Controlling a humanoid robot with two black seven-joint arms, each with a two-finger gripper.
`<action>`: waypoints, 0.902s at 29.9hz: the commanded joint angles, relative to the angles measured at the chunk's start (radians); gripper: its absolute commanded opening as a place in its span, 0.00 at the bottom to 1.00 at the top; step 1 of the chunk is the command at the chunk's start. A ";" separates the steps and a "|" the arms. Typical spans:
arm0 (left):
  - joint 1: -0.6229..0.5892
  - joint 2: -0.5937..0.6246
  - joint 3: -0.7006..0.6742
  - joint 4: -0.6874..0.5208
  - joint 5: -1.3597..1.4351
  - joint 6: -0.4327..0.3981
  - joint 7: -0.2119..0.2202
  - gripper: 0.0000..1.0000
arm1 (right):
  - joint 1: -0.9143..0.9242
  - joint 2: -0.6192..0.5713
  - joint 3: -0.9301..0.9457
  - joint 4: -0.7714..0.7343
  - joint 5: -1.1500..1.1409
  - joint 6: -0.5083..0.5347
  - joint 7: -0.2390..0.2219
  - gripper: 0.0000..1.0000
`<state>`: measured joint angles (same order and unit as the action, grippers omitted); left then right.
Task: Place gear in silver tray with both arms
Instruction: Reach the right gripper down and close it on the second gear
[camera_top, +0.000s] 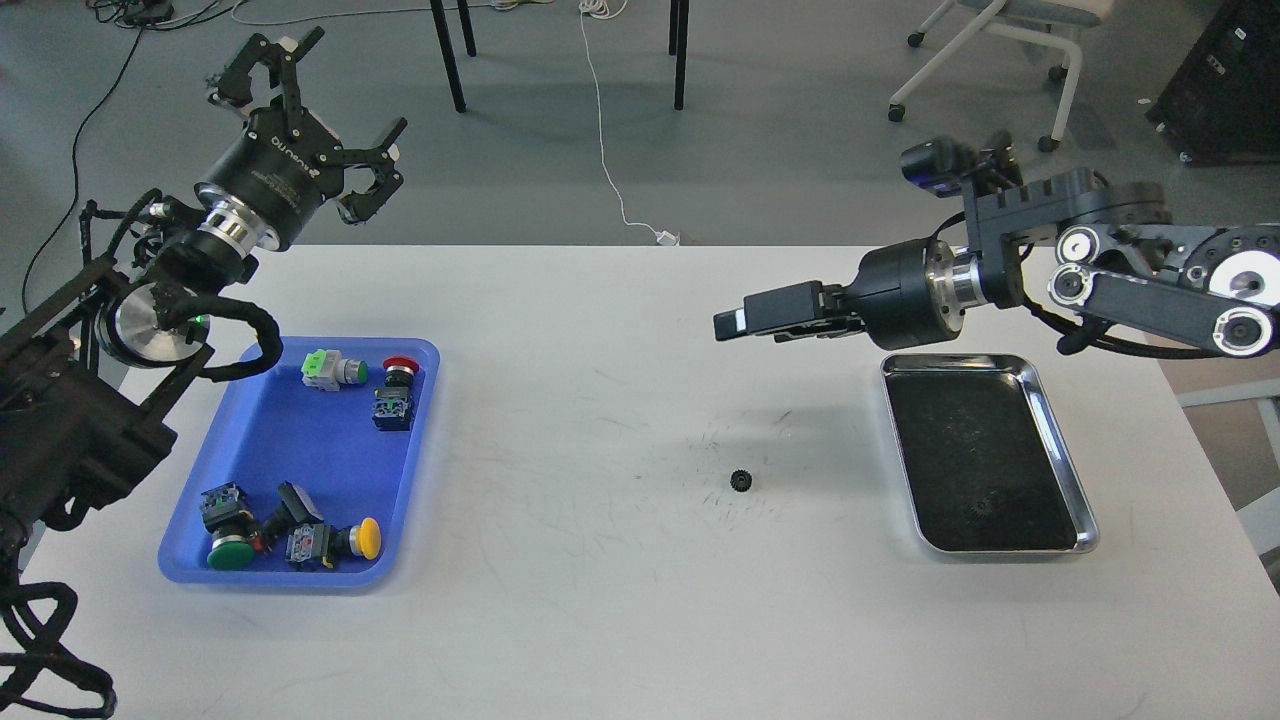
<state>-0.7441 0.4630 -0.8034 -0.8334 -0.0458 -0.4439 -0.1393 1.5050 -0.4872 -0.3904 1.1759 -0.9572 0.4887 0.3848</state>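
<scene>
A small black gear (740, 480) lies on the white table (620, 620), near its middle. The silver tray (955, 358) lies to its right, with another small dark gear (982, 506) on its dark bottom near the front. My right gripper (735, 321) reaches left from the right, held above the table beyond the loose gear and left of the tray. It is seen side-on, so its fingers cannot be told apart. My left gripper (335, 85) is raised at the far left beyond the table's back edge, open and empty.
A blue plastic tray (300, 450) at the left holds several push-button switches. Beyond the table are chair legs, a white cable on the floor and an office chair at the back right.
</scene>
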 joint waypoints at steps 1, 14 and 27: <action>0.029 0.000 0.000 -0.001 0.000 -0.001 0.000 0.97 | 0.084 0.106 -0.154 0.001 -0.055 -0.013 0.016 0.94; 0.049 0.057 -0.002 -0.006 0.001 -0.045 0.000 0.97 | 0.058 0.398 -0.456 -0.122 -0.204 -0.222 0.016 0.86; 0.049 0.056 -0.002 -0.006 0.001 -0.045 0.000 0.97 | 0.023 0.472 -0.488 -0.183 -0.225 -0.234 0.009 0.64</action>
<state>-0.6949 0.5187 -0.8039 -0.8393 -0.0444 -0.4887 -0.1396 1.5351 -0.0352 -0.8530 1.0186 -1.1647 0.2567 0.3963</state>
